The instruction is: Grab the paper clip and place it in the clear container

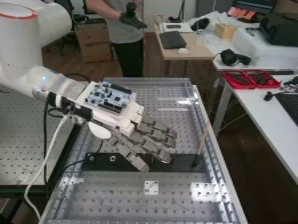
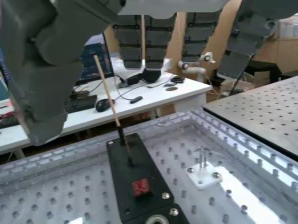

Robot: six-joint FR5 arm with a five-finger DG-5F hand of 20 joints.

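A long black bar (image 1: pixel 140 162) lies flat, and a thin wooden stick (image 1: pixel 203 137) pokes up from near one end, tipped a little. A small red block (image 2: pixel 140 187) sits on the bar, near some shiny bolts (image 2: pixel 165 195). Over on the white table (image 1: pixel 269 117), I see two red trays (image 1: pixel 238 86) side by side with dark bits in them. Near them is a bumpy black thing (image 1: pixel 235 57). That table also has a screen (image 2: pixel 95 62) and a black mouse (image 2: pixel 104 105). Brown boxes (image 1: pixel 94 44) sit on the floor.
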